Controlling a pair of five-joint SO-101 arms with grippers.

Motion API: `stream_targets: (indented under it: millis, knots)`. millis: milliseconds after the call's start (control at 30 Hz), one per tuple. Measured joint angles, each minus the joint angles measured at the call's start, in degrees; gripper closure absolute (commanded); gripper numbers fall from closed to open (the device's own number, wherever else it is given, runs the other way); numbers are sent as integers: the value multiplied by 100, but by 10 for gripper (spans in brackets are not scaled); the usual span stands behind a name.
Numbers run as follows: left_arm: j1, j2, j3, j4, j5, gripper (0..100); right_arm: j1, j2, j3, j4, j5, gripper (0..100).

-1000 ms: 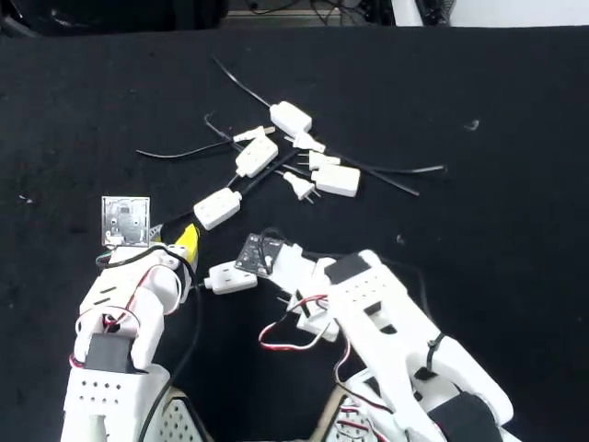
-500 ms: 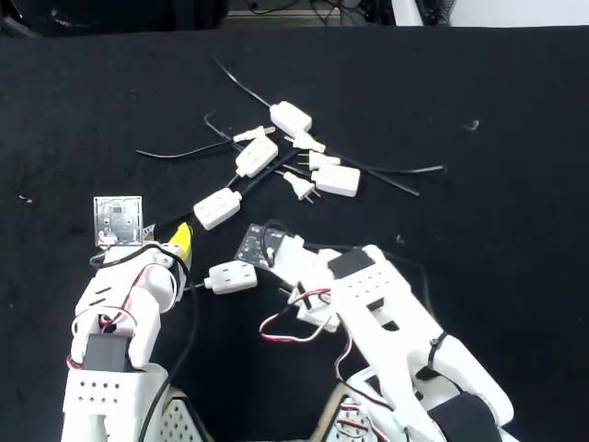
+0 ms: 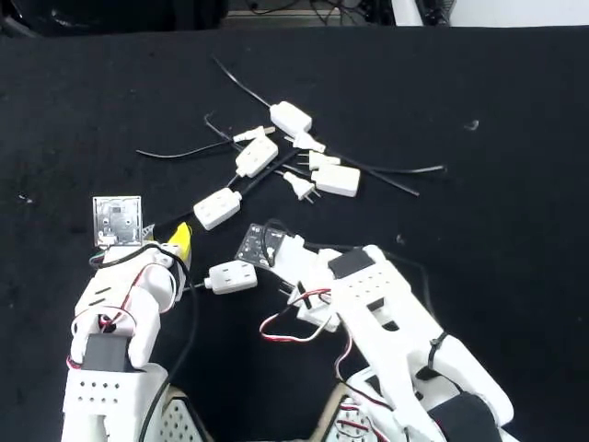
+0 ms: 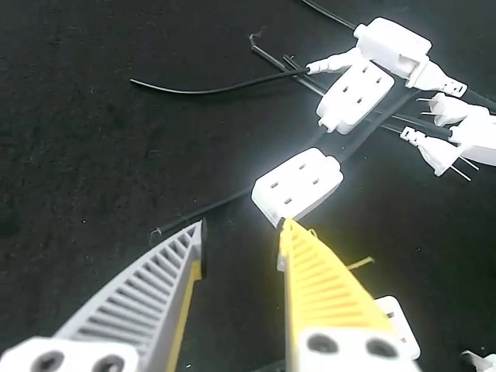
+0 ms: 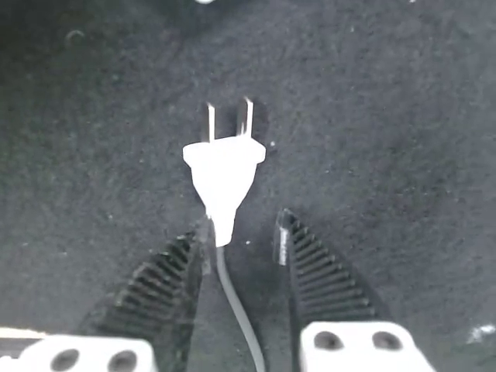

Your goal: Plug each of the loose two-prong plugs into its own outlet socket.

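Right gripper [image 5: 239,232]: fingers released, straddling the cord [image 5: 235,302] just behind a loose plug [image 5: 223,167]. The plug lies flat on the mat [image 5: 387,116], prongs pointing away from the gripper.

Left gripper [image 4: 242,229]: fingers released, holding nothing. The nearest socket [image 4: 298,184] lies just beyond its yellow finger [image 4: 318,287].

Judgement: the step in hand is pick-up of the plug. Recommend advancing so the jaws close on the plug body, not the cord, with the prongs kept level and clear. The left gripper should then pin the socket so it cannot slide during insertion.
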Motion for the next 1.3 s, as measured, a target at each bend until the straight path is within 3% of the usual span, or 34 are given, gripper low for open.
stream_targets:
  millis: [267,400,533,667,833,1100,1300]
  knots:
    - [0,0,0,0,0,830,-334,0,325,-404,-167,874]
    - [0,0,0,0,0,830,-325,0,387,-404,-176,993]
    - [0,0,0,0,0,830,-325,0,404,-378,-176,988]
    - [0,0,0,0,0,830,-325,0,404,-229,-176,962]
    - [0,0,0,0,0,830,-352,0,422,-141,-211,839]
    - [0,0,0,0,0,830,-369,-18,475,-62,-211,990]
    - [0,0,0,0,0,830,-325,-9,466,-62,-211,988]
